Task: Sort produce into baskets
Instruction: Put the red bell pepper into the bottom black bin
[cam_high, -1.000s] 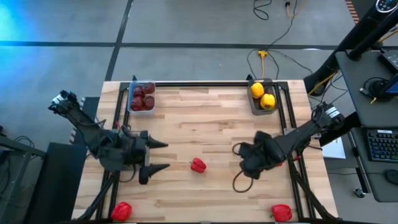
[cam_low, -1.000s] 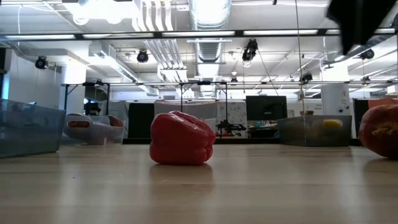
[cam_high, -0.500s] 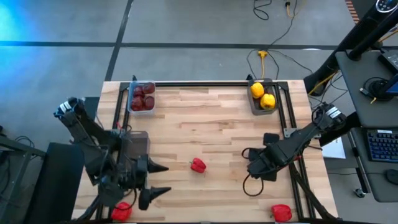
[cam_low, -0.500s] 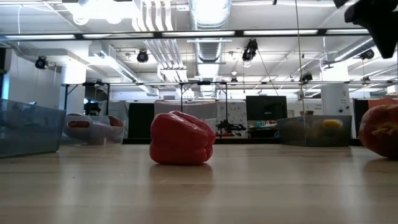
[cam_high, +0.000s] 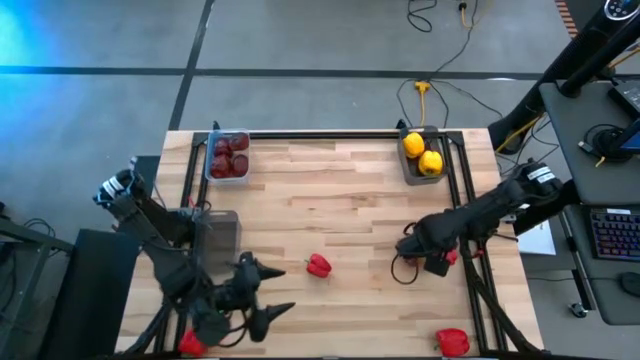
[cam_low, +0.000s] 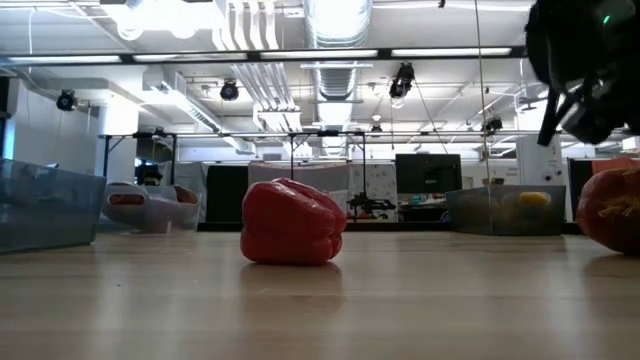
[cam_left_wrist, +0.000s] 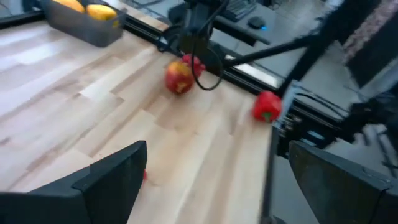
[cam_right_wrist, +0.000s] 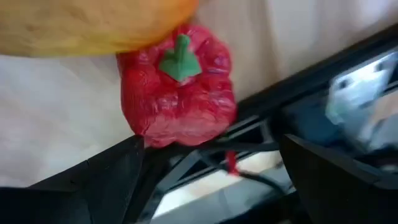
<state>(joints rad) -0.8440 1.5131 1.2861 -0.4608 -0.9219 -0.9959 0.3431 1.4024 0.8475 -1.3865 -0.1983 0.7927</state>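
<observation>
My left gripper (cam_high: 283, 290) stands open over the table's near left part, with nothing between its fingers (cam_left_wrist: 112, 183). A red pepper (cam_high: 318, 265) lies on the wood at mid-table, to the gripper's right. My right gripper (cam_high: 425, 257) hangs open near the right rail and points steeply down. Just ahead of its fingers (cam_right_wrist: 115, 177) lies a red pepper (cam_right_wrist: 177, 87) with a green stem, beside an orange-red fruit (cam_right_wrist: 93, 22). The low view shows that fruit (cam_low: 610, 210) resting on the table. Two baskets stand at the far edge: one (cam_high: 228, 158) holds maroon pieces and one (cam_high: 421, 157) holds yellow ones.
An empty clear basket (cam_high: 215, 235) stands by the left rail beside my left arm. Red peppers lie at the near left corner (cam_high: 190, 345), half hidden by the arm, and at the near right corner (cam_high: 452, 342). Black rails (cam_high: 465, 200) frame the tabletop.
My left gripper has swung toward the table's near edge, staying open. My right gripper has come down and tipped steeply downward, shifting a little toward the right rail, over the pepper and the orange-red fruit. No produce has moved.
</observation>
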